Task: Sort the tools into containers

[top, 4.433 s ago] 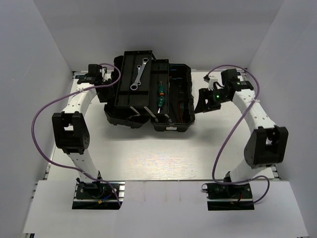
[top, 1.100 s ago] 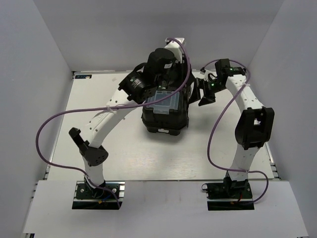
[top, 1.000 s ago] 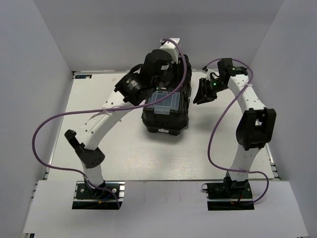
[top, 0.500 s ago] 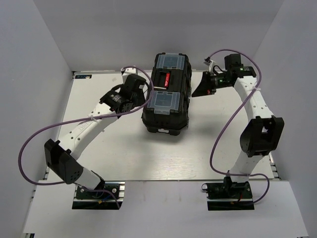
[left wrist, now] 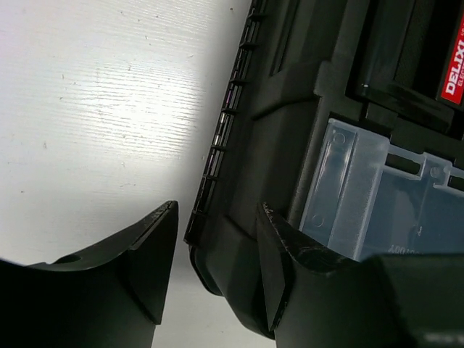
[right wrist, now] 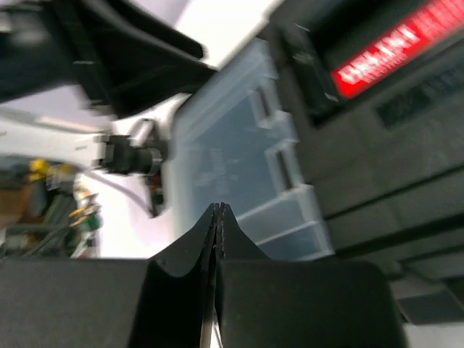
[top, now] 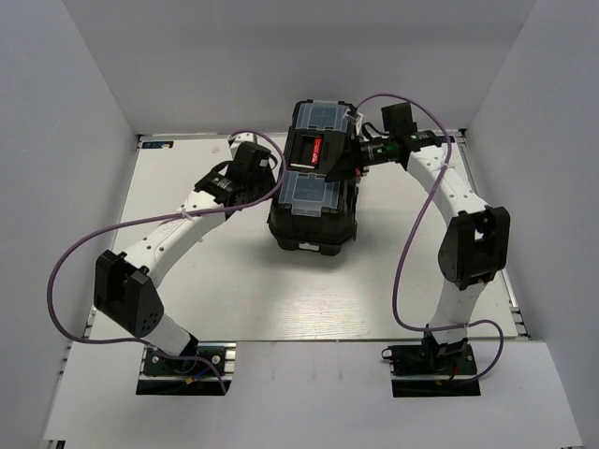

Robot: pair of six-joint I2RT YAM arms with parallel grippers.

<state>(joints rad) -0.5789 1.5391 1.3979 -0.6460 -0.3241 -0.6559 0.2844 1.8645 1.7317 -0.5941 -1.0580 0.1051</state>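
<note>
The tools are out of view. The black toolbox (top: 314, 220) stands shut at the table's far middle, with clear lid compartments (top: 312, 192) and a red label (top: 316, 150) on its handle. My left gripper (top: 269, 180) is at the box's left side. In the left wrist view it (left wrist: 215, 217) is open, its jaws either side of the box's lower corner (left wrist: 232, 246), with table showing beside the left finger. My right gripper (top: 339, 165) hovers over the lid from the right. The right wrist view shows this gripper (right wrist: 219, 206) shut on nothing above a clear compartment (right wrist: 232, 152).
White walls enclose the table on three sides. Bare white tabletop (top: 281, 290) lies between the toolbox and the arm bases. Purple cables loop from both arms, and the left arm's elbow (top: 126, 295) sits low at the left.
The toolbox, open at first with tools showing, is now shut. My left arm pulled back from over the lid to the box's left side. The right gripper shut and swung left over the lid.
</note>
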